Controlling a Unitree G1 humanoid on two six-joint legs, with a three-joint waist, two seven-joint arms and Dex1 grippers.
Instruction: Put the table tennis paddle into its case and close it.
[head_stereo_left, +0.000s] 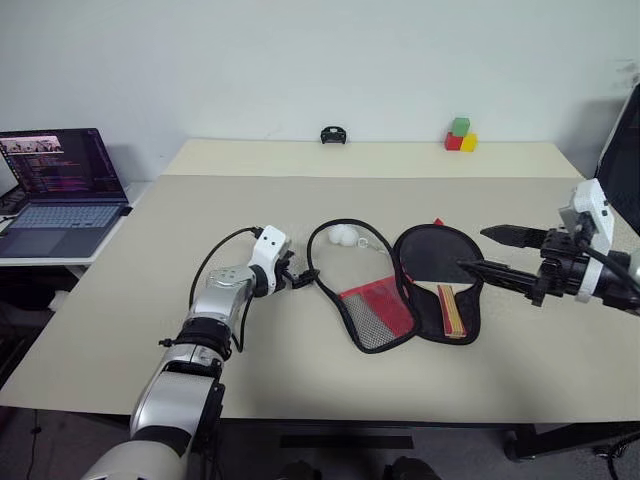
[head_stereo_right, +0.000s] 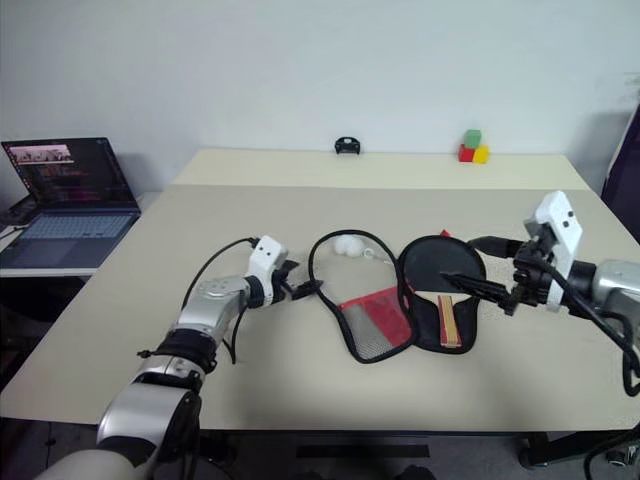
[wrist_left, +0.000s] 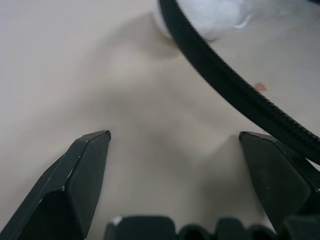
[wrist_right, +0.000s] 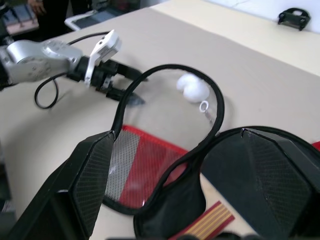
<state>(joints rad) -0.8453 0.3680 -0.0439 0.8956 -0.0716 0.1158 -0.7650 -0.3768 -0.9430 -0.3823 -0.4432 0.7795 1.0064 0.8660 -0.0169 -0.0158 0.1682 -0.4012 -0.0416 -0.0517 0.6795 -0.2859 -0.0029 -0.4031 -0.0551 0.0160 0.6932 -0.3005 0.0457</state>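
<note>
- The table tennis paddle (head_stereo_left: 438, 268) lies inside the open case (head_stereo_left: 400, 290) mid-surface, handle pointing near, round face far.
- Our left gripper (head_stereo_left: 303, 275) sits at the case's left rim, fingers wide, empty.
- Our right gripper (head_stereo_left: 488, 250) hovers just right, fingers wide too.
- Laptop (head_stereo_left: 60, 188) far left, colored blocks (head_stereo_left: 460, 136) far right.

One pale beige bench (head_stereo_left: 300, 390) carries everything. On it lies one table tennis paddle with a round black rubber face and a wood-and-red striped handle (head_stereo_left: 452, 308), and one soft black fabric case with a red mesh panel (head_stereo_left: 378, 313). Two small white balls sit within the case's open rim. At the far edge stand three small blocks (head_stereo_left: 460, 136): one green, one red, one yellow, and one small black object (head_stereo_left: 333, 135). One open laptop (head_stereo_left: 58, 190) sits beyond the left edge. Two black-fingered claws: left claw (head_stereo_left: 303, 276), right claw (head_stereo_left: 492, 250).
</note>
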